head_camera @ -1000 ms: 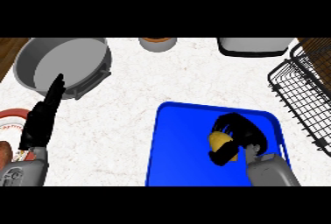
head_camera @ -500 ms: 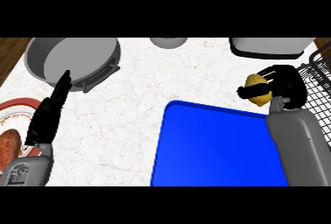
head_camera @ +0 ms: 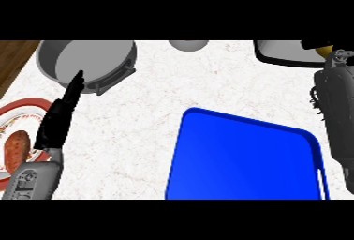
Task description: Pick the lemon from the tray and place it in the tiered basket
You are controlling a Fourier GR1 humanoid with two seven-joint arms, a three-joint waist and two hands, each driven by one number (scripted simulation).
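Note:
The blue tray [head_camera: 242,159] lies at the lower right with nothing on it. My right forearm runs up the right edge to the top right corner. There, only a sliver of the yellow lemon [head_camera: 324,48] shows under the black fingers of my right hand [head_camera: 314,44], which is curled on it. A few dark wires of the tiered basket [head_camera: 317,98] show beside the forearm; the rest is hidden behind it. My left hand [head_camera: 59,117] stands open at the left, fingers straight and pointing up at the grey pot.
A grey pot [head_camera: 83,58] sits at the top left. A red-rimmed plate [head_camera: 24,107] with a sweet potato lies at the left edge. A small grey bowl [head_camera: 188,44] and a dark-rimmed container [head_camera: 283,52] stand along the back.
My right hand has lifted the lemon off the tray and carried it up and right, over the basket corner. The left hand has kept its pose.

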